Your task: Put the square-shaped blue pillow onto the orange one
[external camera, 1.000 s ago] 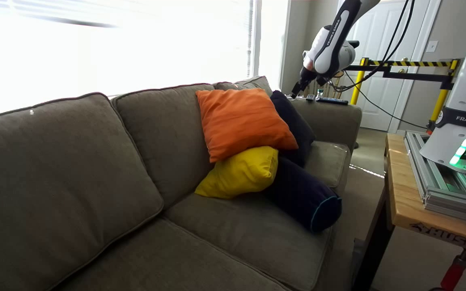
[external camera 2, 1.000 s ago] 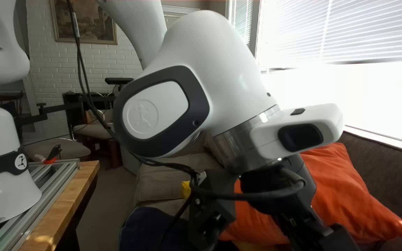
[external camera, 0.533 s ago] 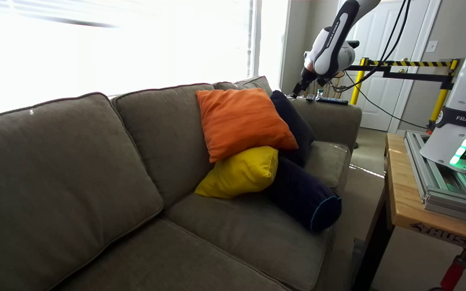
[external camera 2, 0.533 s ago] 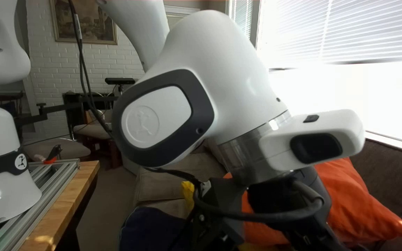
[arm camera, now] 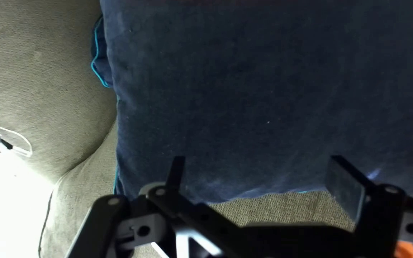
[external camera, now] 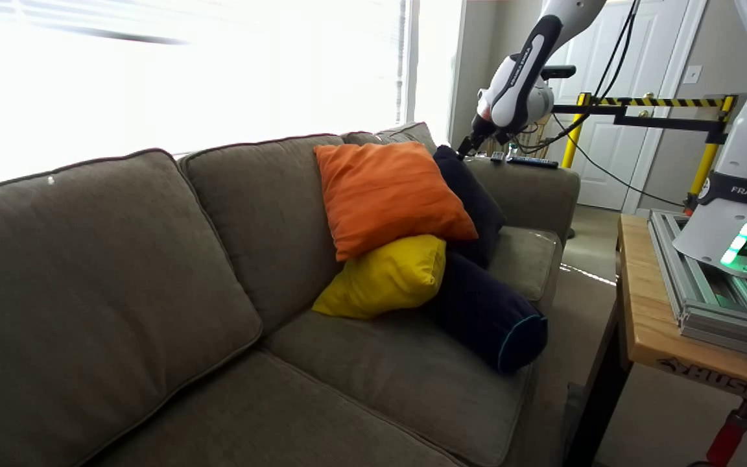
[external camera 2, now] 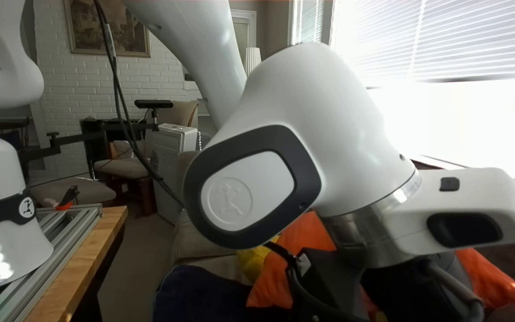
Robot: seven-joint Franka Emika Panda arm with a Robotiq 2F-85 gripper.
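Observation:
The square blue pillow (external camera: 467, 194) leans at the sofa's armrest end, partly behind the orange pillow (external camera: 386, 194). It fills most of the wrist view (arm camera: 264, 89), its near edge towards my gripper. The orange pillow also shows in an exterior view (external camera 2: 302, 237), partly hidden by my arm. My gripper (arm camera: 256, 161) is open with nothing between its wide-spread fingers, whose tips overlap the blue pillow's near edge in that view. I cannot tell if they touch it. In an exterior view my gripper (external camera: 463, 152) is at the blue pillow's top corner.
A yellow pillow (external camera: 383, 279) and a navy bolster (external camera: 484, 311) lie on the seat below the orange pillow. The armrest (external camera: 529, 194) holds a remote (external camera: 532, 162) and small items. Sofa back cushions (external camera: 257, 214) stand behind. A wooden table (external camera: 646, 292) bears the robot base.
My arm has moved left and slightly down in one exterior view, and right and down in the other, bringing the gripper to the blue pillow's top corner. The pillows have not visibly moved.

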